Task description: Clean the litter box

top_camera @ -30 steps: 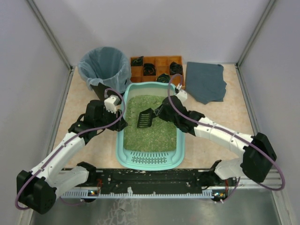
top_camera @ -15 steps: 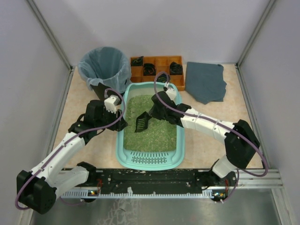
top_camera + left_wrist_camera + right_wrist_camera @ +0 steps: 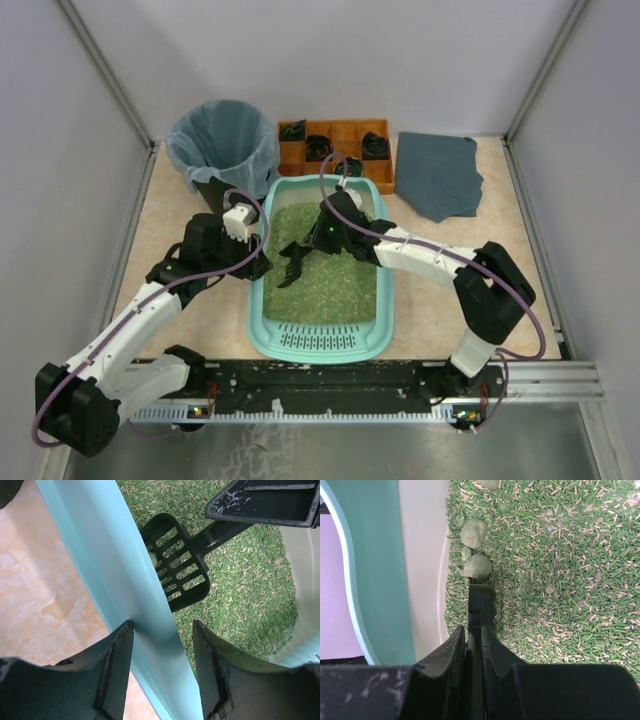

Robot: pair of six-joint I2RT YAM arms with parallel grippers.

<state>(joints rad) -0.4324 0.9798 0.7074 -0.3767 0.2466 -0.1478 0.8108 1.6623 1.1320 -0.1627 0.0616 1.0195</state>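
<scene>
Litter box (image 3: 320,342) lies midway on the table (image 3: 215,322). Left gripper (image 3: 161,632) clamps its left wall. Right gripper (image 3: 473,630) is closed on the scoop (image 3: 176,570) handle, blade tip at the clumps (image 3: 477,566) beside that wall. Step in hand, as judged: scooping. Next move: slide blade under clumps, lift level
</scene>
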